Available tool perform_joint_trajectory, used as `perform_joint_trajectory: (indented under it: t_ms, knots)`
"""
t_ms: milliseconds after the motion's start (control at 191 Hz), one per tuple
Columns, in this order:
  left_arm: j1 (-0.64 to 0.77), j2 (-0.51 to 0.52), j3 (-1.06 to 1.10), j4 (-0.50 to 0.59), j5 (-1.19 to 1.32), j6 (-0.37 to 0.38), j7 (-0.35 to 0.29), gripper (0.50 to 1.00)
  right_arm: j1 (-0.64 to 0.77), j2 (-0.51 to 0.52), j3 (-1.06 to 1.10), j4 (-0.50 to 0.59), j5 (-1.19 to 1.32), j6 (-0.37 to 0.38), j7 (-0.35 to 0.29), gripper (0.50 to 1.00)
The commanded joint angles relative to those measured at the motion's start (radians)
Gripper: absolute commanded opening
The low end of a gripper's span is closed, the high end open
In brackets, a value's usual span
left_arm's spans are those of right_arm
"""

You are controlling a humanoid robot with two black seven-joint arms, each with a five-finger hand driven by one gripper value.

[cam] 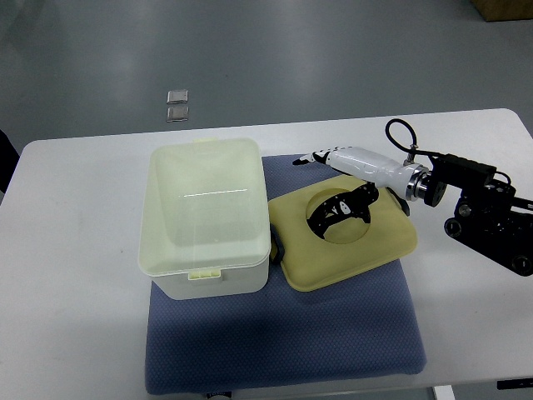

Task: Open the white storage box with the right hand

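Observation:
The white storage box stands open on the left half of a blue mat, its pale inside showing and a small latch on its front rim. Its cream lid lies to the right of the box, slightly tilted, with its left edge close to the box's right wall. My right hand reaches in from the right, with a white shell over the back of the hand. Its fingers point left above the lid's far edge, open and holding nothing.
The mat lies on a white table whose far edge runs behind the box. My right forearm's black joint hangs over the table's right side. Two small grey squares lie on the floor beyond.

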State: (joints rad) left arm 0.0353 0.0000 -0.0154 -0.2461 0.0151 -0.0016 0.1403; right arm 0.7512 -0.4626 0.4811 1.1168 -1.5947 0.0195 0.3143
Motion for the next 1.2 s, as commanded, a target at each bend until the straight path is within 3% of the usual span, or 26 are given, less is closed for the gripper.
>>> perform_joint_trajectory:
  t_ms: [0,73,257,409,462,467,619,776,829,902,976,1070,1196]
  knots:
    - [0.000,0.000,0.000,0.001,0.000,0.000,0.001,1.000,0.000,-0.016,-0.004,0.001,0.007,0.017,0.000,0.905]
    - [0.000,0.000,0.000,0.001,0.000,0.000,-0.001,1.000,0.000,-0.037,-0.009,0.008,0.007,0.060,0.000,0.913]
    - [0.000,0.000,0.000,0.001,0.000,0.000,-0.001,1.000,0.016,-0.157,0.008,0.049,0.025,0.253,0.002,0.915]
    - [0.000,0.000,0.000,-0.001,0.000,0.000,-0.001,1.000,0.082,-0.197,0.054,0.037,0.217,0.315,-0.003,0.921]
    - [0.000,0.000,0.000,-0.001,0.000,0.000,-0.001,1.000,0.082,-0.197,0.054,0.037,0.217,0.315,-0.003,0.921]
    - [0.000,0.000,0.000,-0.001,0.000,0.000,0.001,1.000,0.092,-0.189,0.071,0.018,0.324,0.307,-0.006,0.921]
    - [0.000,0.000,0.002,-0.004,0.002,0.000,0.001,1.000,0.099,-0.107,0.189,-0.043,0.697,0.293,-0.087,0.919]
    - [0.000,0.000,0.000,-0.001,0.000,0.000,0.001,1.000,0.094,-0.019,0.264,-0.103,1.108,0.280,-0.101,0.919]
    - [0.000,0.000,0.002,-0.001,0.000,0.000,0.001,1.000,0.096,0.009,0.264,-0.134,1.273,0.235,-0.123,0.919]
    - [0.000,0.000,0.002,-0.001,0.002,0.000,0.001,1.000,0.100,0.068,0.269,-0.201,1.515,0.105,-0.159,0.921]
    - [0.000,0.000,0.002,-0.007,0.000,0.000,-0.001,1.000,0.106,0.124,0.278,-0.281,1.674,0.056,-0.159,0.921]
    - [0.000,0.000,0.000,-0.010,0.002,0.000,0.001,1.000,0.103,0.196,0.318,-0.364,1.783,0.053,-0.153,0.923]
    - [0.000,0.000,0.000,-0.007,0.002,0.000,0.001,1.000,0.077,0.242,0.361,-0.385,1.783,0.099,-0.146,0.928]
